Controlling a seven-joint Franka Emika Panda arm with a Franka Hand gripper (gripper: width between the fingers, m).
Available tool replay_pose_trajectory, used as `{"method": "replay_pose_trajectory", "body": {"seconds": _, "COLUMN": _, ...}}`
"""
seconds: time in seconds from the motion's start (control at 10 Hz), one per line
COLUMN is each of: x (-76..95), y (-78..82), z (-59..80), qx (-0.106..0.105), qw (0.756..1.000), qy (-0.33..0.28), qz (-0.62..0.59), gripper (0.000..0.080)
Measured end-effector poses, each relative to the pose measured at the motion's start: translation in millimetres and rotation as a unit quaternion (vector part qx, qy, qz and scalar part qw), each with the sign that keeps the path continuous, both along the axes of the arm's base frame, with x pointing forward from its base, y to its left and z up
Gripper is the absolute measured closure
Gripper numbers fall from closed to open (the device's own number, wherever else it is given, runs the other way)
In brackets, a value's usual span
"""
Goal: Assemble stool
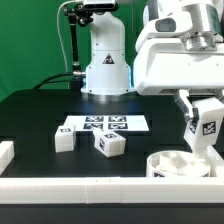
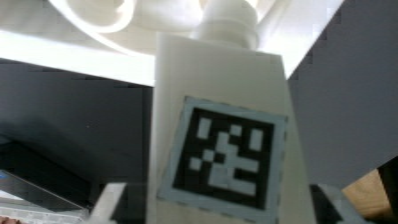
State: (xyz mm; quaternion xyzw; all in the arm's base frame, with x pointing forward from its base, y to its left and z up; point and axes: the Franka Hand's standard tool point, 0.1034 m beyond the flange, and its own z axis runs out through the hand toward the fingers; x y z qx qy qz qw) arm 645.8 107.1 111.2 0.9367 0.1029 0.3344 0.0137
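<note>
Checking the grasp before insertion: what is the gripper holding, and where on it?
A leg; the gripper clamps its tagged upper end, over the disc.

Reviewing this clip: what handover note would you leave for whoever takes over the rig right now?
Gripper: shut on one leg, held tilted over the disc.
Second leg and third leg: loose on the table near the marker board.
Done: first leg picked up and brought to the disc; whether it has seated cannot be told.
Left: fix this leg, then the other two.
</note>
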Motion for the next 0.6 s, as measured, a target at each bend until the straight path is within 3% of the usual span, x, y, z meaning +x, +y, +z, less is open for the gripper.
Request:
{"method": "replay_pose_trajectory", "body": {"seconds": 0.1, "x": -5.2, "y": -3.2, "z": -14.9, "qx": -0.012, "qw": 1.000, "qy": -0.009, "qz": 0.007, "gripper": 0.0473}}
{"method": "replay_pose_trajectory", "body": {"seconds": 0.6, "x": -7.0, "y": 4.3, "z": -19.5, "qx": -0.015, "qw": 1.000, "qy": 0.017, "qz": 0.018, "gripper": 0.0472}}
